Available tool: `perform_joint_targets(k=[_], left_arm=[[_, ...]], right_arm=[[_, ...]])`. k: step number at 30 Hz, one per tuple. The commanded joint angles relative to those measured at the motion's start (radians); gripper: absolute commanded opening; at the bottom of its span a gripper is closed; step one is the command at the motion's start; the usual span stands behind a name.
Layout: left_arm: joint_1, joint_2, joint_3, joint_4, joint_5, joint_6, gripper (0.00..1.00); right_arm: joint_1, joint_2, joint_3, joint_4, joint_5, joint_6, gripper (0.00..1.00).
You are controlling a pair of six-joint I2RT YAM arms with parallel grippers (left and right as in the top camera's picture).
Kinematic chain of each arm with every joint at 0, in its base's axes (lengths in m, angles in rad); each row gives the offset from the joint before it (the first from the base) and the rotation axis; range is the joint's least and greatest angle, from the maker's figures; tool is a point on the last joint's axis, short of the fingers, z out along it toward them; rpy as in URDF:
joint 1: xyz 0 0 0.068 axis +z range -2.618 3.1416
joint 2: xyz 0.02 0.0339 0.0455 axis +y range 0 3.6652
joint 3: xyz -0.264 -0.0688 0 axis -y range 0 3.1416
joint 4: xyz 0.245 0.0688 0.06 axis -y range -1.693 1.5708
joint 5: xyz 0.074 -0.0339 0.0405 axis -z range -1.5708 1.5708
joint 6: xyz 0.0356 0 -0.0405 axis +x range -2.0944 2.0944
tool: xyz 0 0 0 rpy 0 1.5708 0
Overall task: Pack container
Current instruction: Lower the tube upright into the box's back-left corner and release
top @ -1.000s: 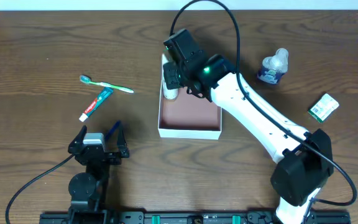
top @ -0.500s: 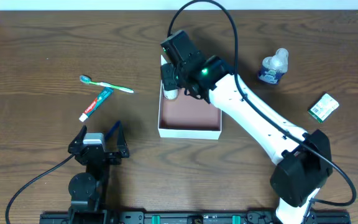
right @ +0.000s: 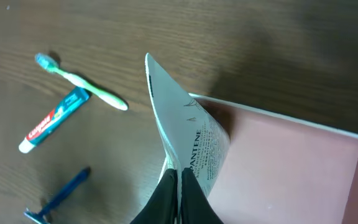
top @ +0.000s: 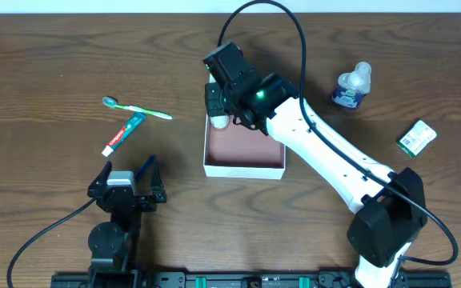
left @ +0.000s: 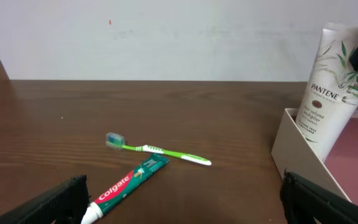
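At far-left corner of container [top: 244, 170], right gripper [right: 179, 179] jaws clamped on crimped top of Pantene tube [left: 328, 93], tube near upright, left gripper [left: 182, 194] jaws wide apart

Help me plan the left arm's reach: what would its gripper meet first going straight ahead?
Probably nothing on the table; it would pass well above the toothpaste tube, lying just ahead of the open left gripper; the toothbrush lies beyond. Depth is unclear.

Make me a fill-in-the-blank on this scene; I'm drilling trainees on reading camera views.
1. The right gripper pinches a tube standing in the container, labelled ___.
2. The toothpaste lies next to a green ___.
3. The left gripper has its jaws ___.
Missing words: Pantene; toothbrush; open.
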Motion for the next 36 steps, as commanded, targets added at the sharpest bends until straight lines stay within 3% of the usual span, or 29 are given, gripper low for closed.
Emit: perform_joint_targets(k=[1,36], left_arm=[[0.005,-0.005,-0.021,-0.037,-0.009,0.014,0.98],[0.005,-0.005,-0.021,-0.037,-0.009,0.014,0.98]], right_arm=[[0.010,-0.013,0.022,0.002,0.024,0.089,0.01],[0.010,-0.013,0.021,-0.058,0.049,0.391,0.03]])
